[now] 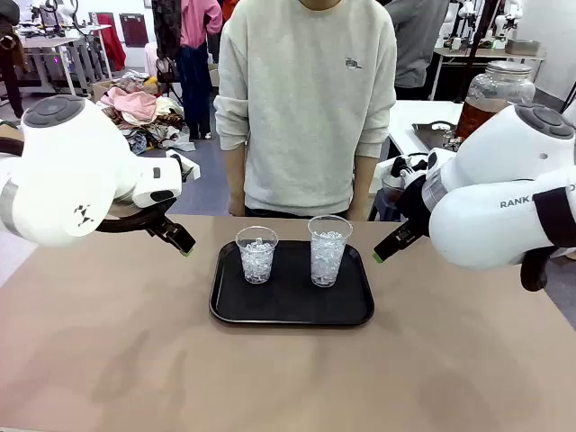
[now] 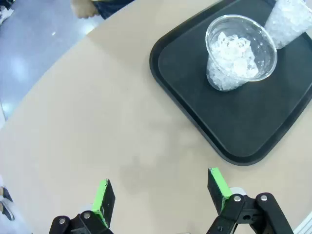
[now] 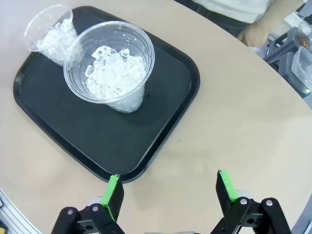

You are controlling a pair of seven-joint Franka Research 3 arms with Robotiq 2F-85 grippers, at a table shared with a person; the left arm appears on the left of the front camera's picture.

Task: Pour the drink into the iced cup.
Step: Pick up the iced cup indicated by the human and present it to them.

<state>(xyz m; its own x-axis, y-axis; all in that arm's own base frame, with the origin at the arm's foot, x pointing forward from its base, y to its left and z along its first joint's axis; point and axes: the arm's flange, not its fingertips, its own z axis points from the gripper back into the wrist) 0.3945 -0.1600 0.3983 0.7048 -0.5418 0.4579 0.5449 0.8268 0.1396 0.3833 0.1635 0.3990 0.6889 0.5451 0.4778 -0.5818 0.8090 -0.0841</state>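
Drink (image 1: 473, 117) sits in an upright jar (image 1: 498, 90), lid (image 1: 509, 67) topmost.

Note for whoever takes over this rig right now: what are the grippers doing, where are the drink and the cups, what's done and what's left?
Left gripper: open, empty, above the table left of the tray.
Right gripper: open, empty, by the tray's right edge.
Tray holds a shorter cup and a taller cup, both upright, ice only.
The amber drink is in the dispenser jar, on a side table behind the right arm.
A person stands at the far side.
Done: nothing poured.
Left: the whole pour.
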